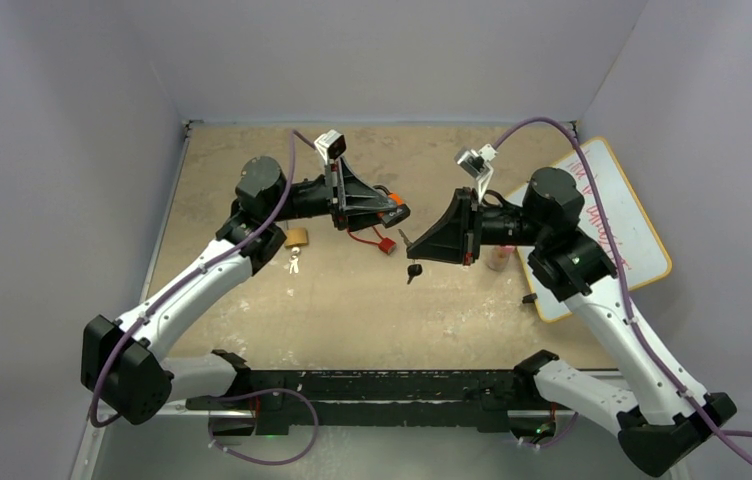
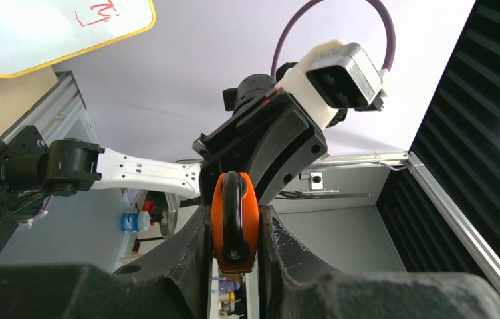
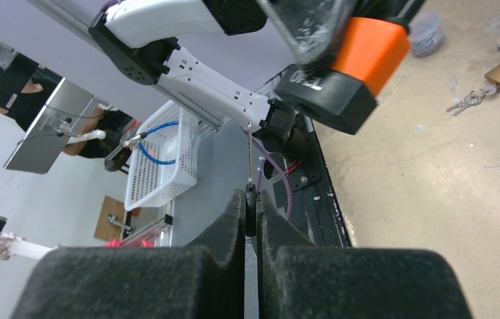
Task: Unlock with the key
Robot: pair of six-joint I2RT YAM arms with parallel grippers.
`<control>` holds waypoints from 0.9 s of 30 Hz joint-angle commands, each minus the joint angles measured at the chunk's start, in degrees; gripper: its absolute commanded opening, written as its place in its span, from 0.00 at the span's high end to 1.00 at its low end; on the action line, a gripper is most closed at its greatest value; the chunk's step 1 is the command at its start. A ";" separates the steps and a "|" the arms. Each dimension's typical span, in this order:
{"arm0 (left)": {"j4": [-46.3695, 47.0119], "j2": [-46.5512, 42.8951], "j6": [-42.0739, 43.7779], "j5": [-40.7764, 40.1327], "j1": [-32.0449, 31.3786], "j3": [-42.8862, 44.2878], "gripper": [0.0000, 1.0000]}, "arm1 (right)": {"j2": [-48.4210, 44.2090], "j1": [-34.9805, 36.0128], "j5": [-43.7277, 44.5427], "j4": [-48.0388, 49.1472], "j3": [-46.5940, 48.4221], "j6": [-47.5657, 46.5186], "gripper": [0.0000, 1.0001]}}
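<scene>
Left gripper (image 2: 234, 240): clamped on orange padlock (image 2: 250, 211), black shackle. Right gripper (image 3: 251, 216): pinched on slim black-headed metal key (image 3: 250, 156), blade toward padlock, apart.

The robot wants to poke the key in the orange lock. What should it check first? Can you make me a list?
1. Orange lock clamped in the left gripper: ok.
2. Key pinched in the right gripper, blade sticking out: ok.
3. Key and orange lock not touching yet: ok, there is a gap.
4. Blade aimed at the orange lock: not ok. In the right wrist view the lock sits up and to the right of the blade's line.
5. Keyhole facing the key: cannot tell, no keyhole shows.
6. Brass lock out of the way: ok, it lies on the table off to the left.
</scene>
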 commanded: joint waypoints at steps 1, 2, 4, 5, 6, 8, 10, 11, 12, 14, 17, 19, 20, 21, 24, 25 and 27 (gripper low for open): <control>1.62 -2.57 1.13 0.30 0.04 1.29 1.00 | 0.59 0.05 3.56 1.29 0.11 1.78 1.00; 1.62 -2.60 1.18 0.25 0.09 1.33 1.00 | 0.79 -0.01 3.74 1.21 0.13 1.82 1.00; 1.55 -2.58 1.37 0.40 0.05 1.35 1.00 | 1.00 -0.07 5.40 0.62 0.17 1.86 1.00; 1.53 -2.58 1.39 0.41 0.04 1.28 1.00 | 1.01 -0.08 5.89 0.57 0.14 1.89 1.00; 1.53 -2.66 1.40 0.42 0.04 1.21 1.00 | 0.90 -0.07 6.54 0.53 0.13 1.96 1.00; 1.53 -2.76 1.40 0.43 0.05 1.16 1.00 | 0.84 -0.08 7.04 1.30 -0.22 3.31 1.00; 1.69 -2.76 1.35 0.49 0.06 1.16 1.00 | 1.03 -0.02 6.63 3.05 -1.19 5.65 1.00; 1.77 -2.75 1.25 0.42 0.05 1.22 1.00 | 1.13 -0.09 6.30 3.90 -1.77 6.54 1.00; 1.93 -2.75 1.16 0.41 0.04 1.23 1.00 | 1.09 -0.07 6.04 5.01 -2.43 7.61 1.00; 2.10 -2.76 1.13 0.41 0.07 1.24 1.00 | 0.95 -0.09 5.41 7.00 -3.69 9.31 1.00; 2.35 -2.67 1.05 0.41 0.05 1.33 1.00 | 1.39 -0.09 5.36 6.86 -3.78 9.71 1.00; 2.49 -2.67 1.19 0.59 0.07 1.33 1.00 | 1.67 -0.07 5.91 6.22 -3.58 9.75 1.00; 2.38 -2.67 1.40 0.73 0.09 1.26 1.00 | 1.79 -0.04 5.94 6.17 -3.42 9.80 1.00; 2.14 -2.73 1.78 0.80 0.05 1.18 1.00 | 1.86 -0.02 6.06 6.25 -3.17 10.01 1.00; 0.79 -3.05 3.23 0.96 0.05 1.16 1.00 | 2.40 -0.05 6.68 6.32 -2.30 11.69 1.00; 0.41 -3.10 4.06 0.97 0.04 1.16 1.00 | 2.62 -0.02 6.90 6.43 -2.20 12.82 1.00; -0.74 -3.19 5.34 1.29 0.05 1.39 1.00 | 2.59 -0.16 7.42 6.83 -2.30 14.20 1.00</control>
